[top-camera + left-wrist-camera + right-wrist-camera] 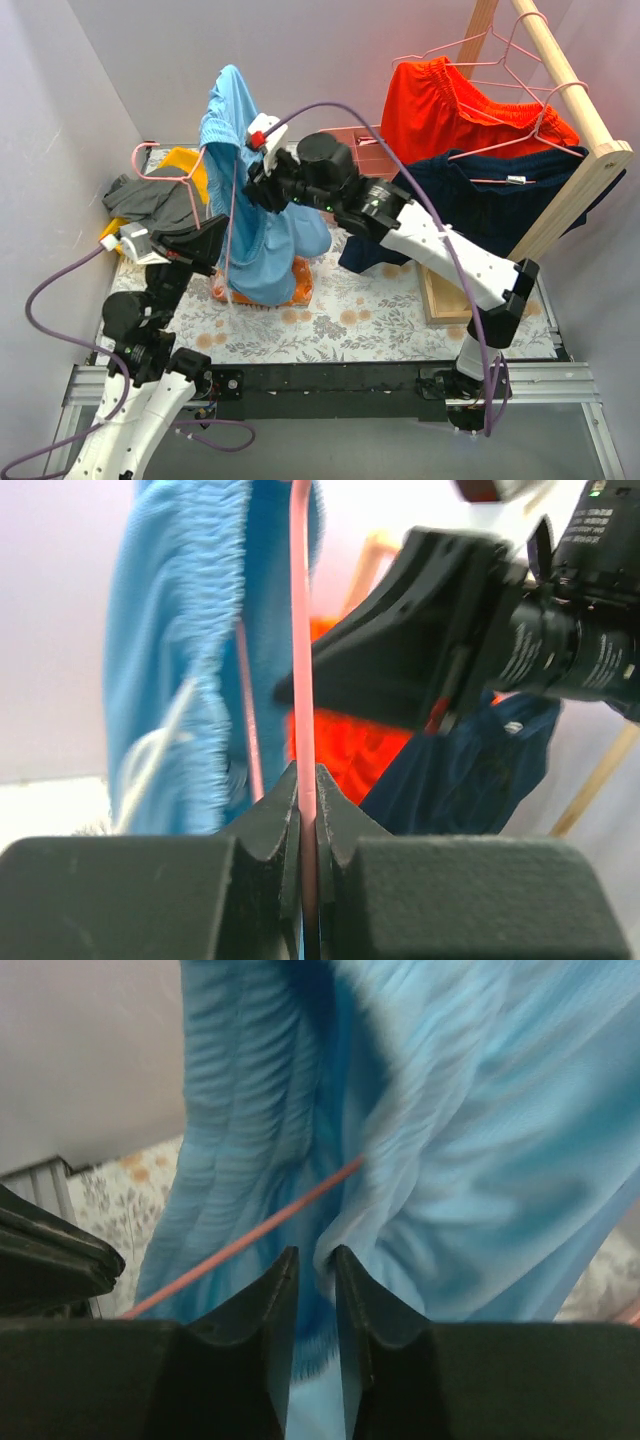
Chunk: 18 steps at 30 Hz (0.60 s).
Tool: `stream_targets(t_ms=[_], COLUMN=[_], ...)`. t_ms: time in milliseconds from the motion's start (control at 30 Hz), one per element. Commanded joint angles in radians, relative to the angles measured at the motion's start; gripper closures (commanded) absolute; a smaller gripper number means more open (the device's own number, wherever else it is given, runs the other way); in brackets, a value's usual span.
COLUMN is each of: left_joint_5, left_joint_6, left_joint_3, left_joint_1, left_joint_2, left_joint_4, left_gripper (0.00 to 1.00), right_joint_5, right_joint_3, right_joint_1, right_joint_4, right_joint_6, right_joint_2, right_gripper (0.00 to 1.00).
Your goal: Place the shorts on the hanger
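One hanger (302,630), held upright above the table (400,320), is clenched between the left gripper (307,780) jaws. The shorts (232,130) hang draped over its top. Beyond, the right gripper (312,1260), jaws narrowly parted, meets their fabric.

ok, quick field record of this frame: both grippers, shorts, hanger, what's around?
left gripper: shut on the pink wire hanger
right gripper: at the sky-blue shorts; jaws slightly apart, fabric in the gap, grip unclear
shorts: raised and bunched around the hanger wire, lower end down at an orange cloth
rack: wooden rail, with red-orange shorts and a navy garment hanging from it
far left: grey garment
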Motion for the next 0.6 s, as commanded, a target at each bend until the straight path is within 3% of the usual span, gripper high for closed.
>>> stream_targets(t_ms=[0,133,233,400,567], left_joint_5=[-0.060,-0.075,-0.080,-0.089,-0.096], left_joint_6=[-0.021,-0.007,0.002,0.010,0.008], left_joint_3=[-0.075,-0.113,-0.115,-0.121,-0.121], left_joint_1=[0.010,0.011,0.011,0.010,0.011], left_joint_2=[0.010,-0.005,-0.010,-0.013,-0.011], left_joint_4=[0.183,0.204,0.201,0.201,0.201], left_gripper=[1.00,1.00,1.00,1.00,1.00], right_joint_5=[0.030,0.139,0.201,0.262,0.316], right_joint_3=[-0.122,-0.297,-0.504,-0.714,-0.721], right_joint_1=[0.003,0.014,0.030,0.044,0.072], right_joint_4=[0.020,0.089,0.212,0.411,0.600], right_joint_6=[0.112,0.181,0.288,0.443,0.503], right_joint_2=[-0.007,-0.067,-0.145,-0.191,-0.151], right_gripper=[0.67,0.43,0.35,0.34,0.33])
